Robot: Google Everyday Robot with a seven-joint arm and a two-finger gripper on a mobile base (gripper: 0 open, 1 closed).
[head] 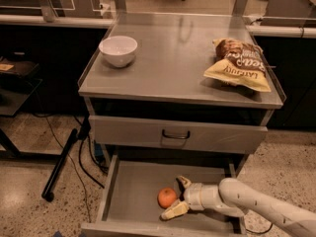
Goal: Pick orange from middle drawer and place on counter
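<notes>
Status: gripper point(172, 197) is down inside the middle drawer point(132, 189), which is pulled out at the bottom of the cabinet. The arm point(256, 209) comes in from the lower right, low over the drawer's right side, with the wrist pointing left.

Claw is spread wide. 2 pale fingers point(174, 211) are visible: 1 angles up toward the back of the drawer, the other angles down toward its front edge. Nothing is clamped.

The orange point(167, 197) sits on the drawer floor, roughly centre and a bit toward the front. It is right at the mouth of the claw, between the 2 fingertips and just left of the wrist. Can't tell whether either finger actually touches it. It rests on the floor, not lifted.

The counter point(173, 58) on top carries 2 items. A white bowl point(118, 50) stands upright at the left rear. A yellow and brown chip bag point(238, 64) lies flat at the right side, close to the right rim. They are well apart, with bare steel between them.

The upper drawer point(148, 132) under the counter is closed; its dark handle point(176, 135) is centred on the front.

On the floor left of the cabinet, a black pole point(61, 163) lies at a slant, with dark cables point(84, 157) just beside it.
</notes>
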